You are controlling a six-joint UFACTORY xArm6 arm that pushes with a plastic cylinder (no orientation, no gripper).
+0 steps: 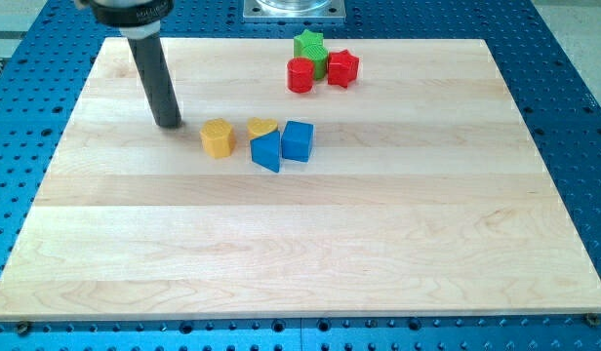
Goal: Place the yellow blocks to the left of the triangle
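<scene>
My tip (169, 124) rests on the board at the upper left, a short way to the left of the yellow blocks. A yellow block (218, 138) with a faceted shape stands nearest the tip. A yellow heart-shaped block (262, 128) lies just right of it, touching the blue triangle (266, 152). A blue cube (298, 140) sits against the triangle's right side.
A red cylinder (300, 75), a green star-shaped block (310, 49) and a red block (342, 68) cluster near the top edge. The wooden board (300, 253) lies on a blue perforated table (574, 88). A metal mount (294, 9) is at the top centre.
</scene>
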